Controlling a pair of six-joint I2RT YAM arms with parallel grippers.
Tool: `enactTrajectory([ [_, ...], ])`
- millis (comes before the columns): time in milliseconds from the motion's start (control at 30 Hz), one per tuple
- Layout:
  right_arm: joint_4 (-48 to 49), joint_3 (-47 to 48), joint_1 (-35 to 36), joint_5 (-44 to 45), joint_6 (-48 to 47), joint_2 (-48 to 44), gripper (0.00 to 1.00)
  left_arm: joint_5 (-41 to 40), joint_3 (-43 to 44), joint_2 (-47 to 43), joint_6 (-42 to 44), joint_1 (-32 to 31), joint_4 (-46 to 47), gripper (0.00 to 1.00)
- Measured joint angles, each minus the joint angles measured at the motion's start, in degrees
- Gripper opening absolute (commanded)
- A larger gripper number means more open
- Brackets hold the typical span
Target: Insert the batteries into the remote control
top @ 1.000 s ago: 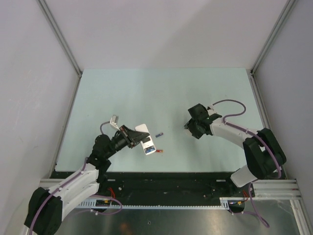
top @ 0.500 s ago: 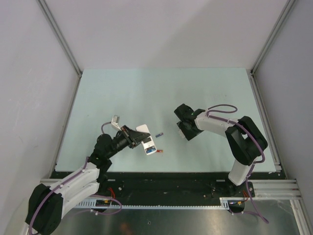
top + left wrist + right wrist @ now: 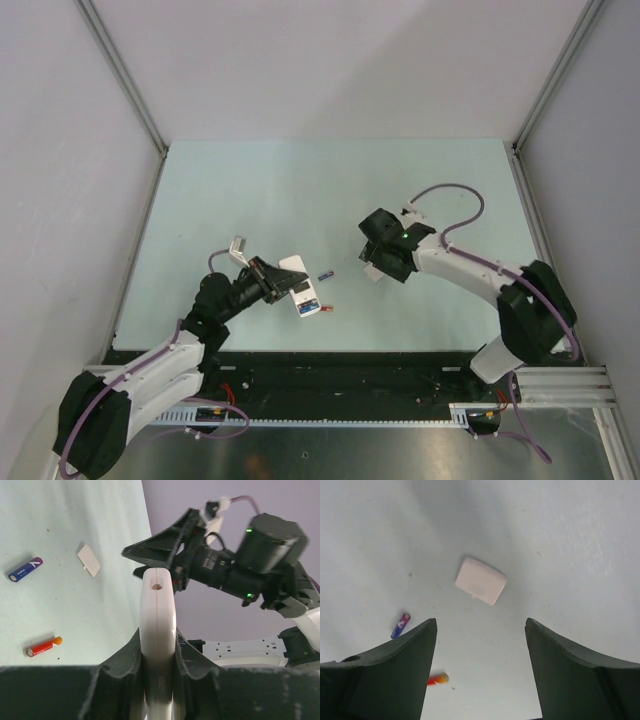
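My left gripper [image 3: 157, 652] is shut on the white remote control [image 3: 157, 615], seen edge-on in the left wrist view. From above, the remote [image 3: 301, 292] sticks out to the right of that gripper [image 3: 281, 284], and a blue patch shows on its face. Two batteries lie on the table just right of it: a blue-purple one [image 3: 325, 273] [image 3: 25, 569] [image 3: 400, 625] and a red one [image 3: 326, 309] [image 3: 44, 646] [image 3: 437, 679]. My right gripper [image 3: 481, 625] [image 3: 379, 266] hangs open over the table to the right of them, with nothing between its fingers.
A small white rectangular cover [image 3: 481, 580] [image 3: 89, 560] lies flat on the table just beyond my right fingertips. A small grey-white part [image 3: 235, 244] sits behind the left arm. Grey walls enclose the pale green table [image 3: 330, 190].
My right gripper has moved left toward the batteries and its jaws have spread wider. The left arm and the remote have stayed put.
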Motion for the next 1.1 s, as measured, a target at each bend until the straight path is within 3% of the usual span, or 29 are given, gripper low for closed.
enactTrajectory([
  [233,4.8,1.0,0.2,-2.3,-35.9,-3.2,0.77,-0.1,0.0,-1.0,0.8,0.0,0.0,0.0],
  [400,6.8,1.0,-0.2,-4.9,-50.2,3.5,0.74,-0.3,-0.5,-1.6,1.1,0.0,0.0,0.0],
  [733,11.9,3.1,0.0,-8.9,-60.9,9.6,0.71,-0.2,-1.7,-1.9,1.6,0.0,-0.1,0.0],
  [1100,11.5,3.1,0.0,-9.1,-62.0,12.5,0.61,0.0,-1.7,-1.8,2.1,0.0,-0.1,0.0],
])
